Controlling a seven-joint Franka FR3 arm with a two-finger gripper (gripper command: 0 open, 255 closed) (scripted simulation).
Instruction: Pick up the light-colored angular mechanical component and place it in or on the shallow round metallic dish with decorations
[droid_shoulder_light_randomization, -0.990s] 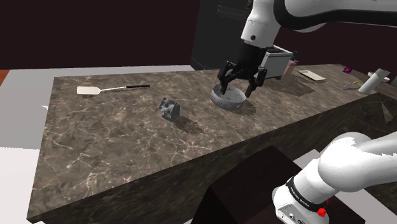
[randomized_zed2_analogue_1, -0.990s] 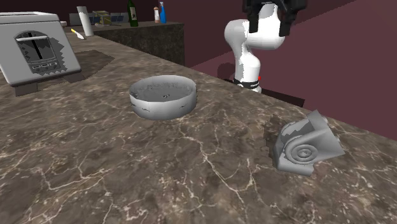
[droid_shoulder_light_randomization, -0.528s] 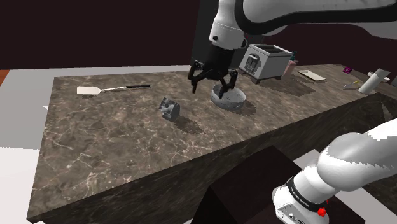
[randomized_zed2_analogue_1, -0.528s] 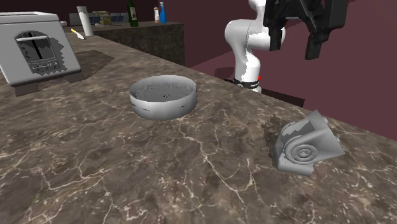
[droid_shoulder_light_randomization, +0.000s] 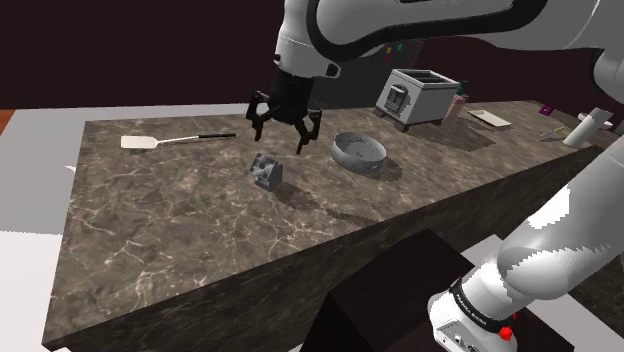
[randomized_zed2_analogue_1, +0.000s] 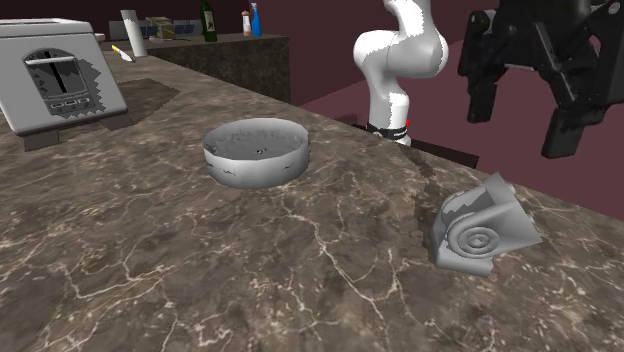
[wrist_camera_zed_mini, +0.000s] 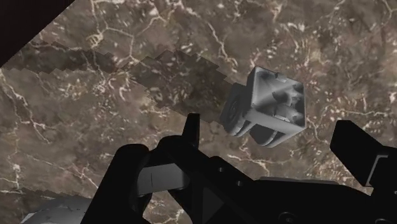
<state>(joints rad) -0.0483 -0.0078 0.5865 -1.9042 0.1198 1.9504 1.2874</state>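
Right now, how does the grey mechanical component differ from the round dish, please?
The dish is round and hollow with a low wall; the mechanical component is blocky and angular, with one ringed circular face. The dish is the wider of the two. The dish sits nearer the toaster; the component lies farther off. Both are grey and rest on the marbled counter.

Gripper (droid_shoulder_light_randomization: 285, 138) displaced over the last second: formerly well apart from the grey angular component (droid_shoulder_light_randomization: 266, 171), it now hangs above it, the component lying ahead between the spread fingers (wrist_camera_zed_mini: 356, 153). The white arm (droid_shoulder_light_randomization: 400, 25) has swung across accordingly.
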